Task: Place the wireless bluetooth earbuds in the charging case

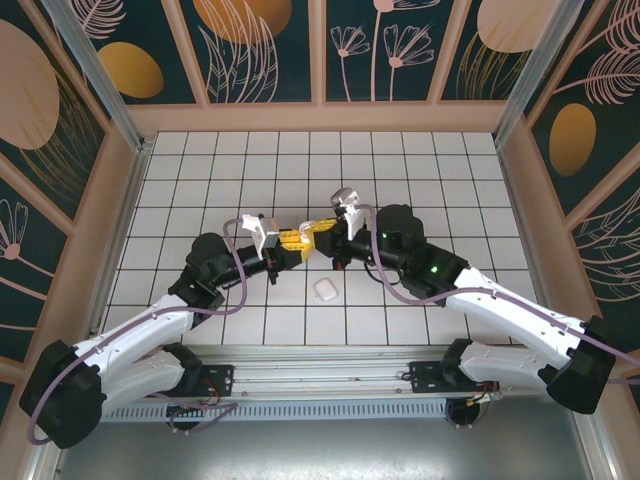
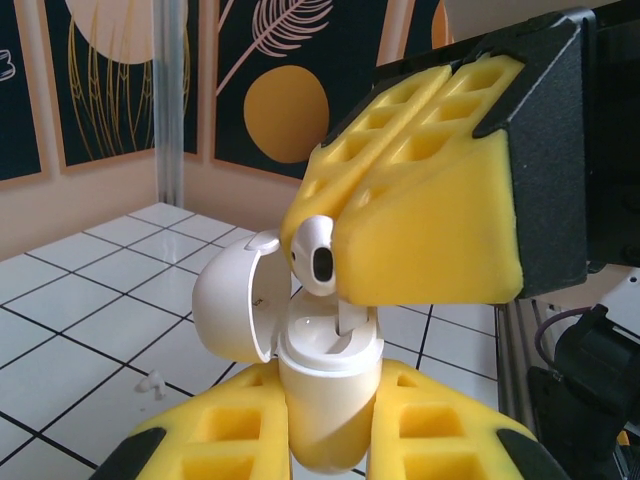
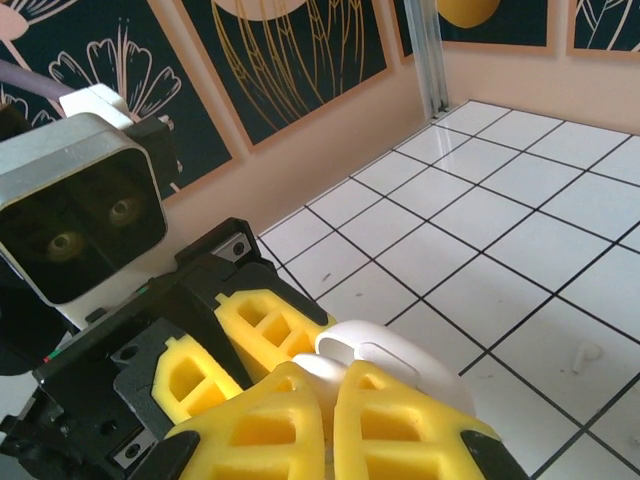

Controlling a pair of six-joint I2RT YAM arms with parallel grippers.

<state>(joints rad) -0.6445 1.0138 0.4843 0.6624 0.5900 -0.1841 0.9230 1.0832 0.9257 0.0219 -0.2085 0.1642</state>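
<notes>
- The left pincer (image 2: 328, 415) grips the body of the open charging case (image 2: 330, 355) and holds it upright above the surface (image 2: 90, 330), with its lid (image 2: 235, 300) swung left.
- The right pincer (image 2: 345, 215) pinches one earbud (image 2: 318, 255) just above the case's mouth.
- To seat it well, line the stem up with the well, lower it straight, and let go only once it sits.
- A loose earbud (image 2: 152, 383) lies on the surface at left; it probably goes in next.
</notes>
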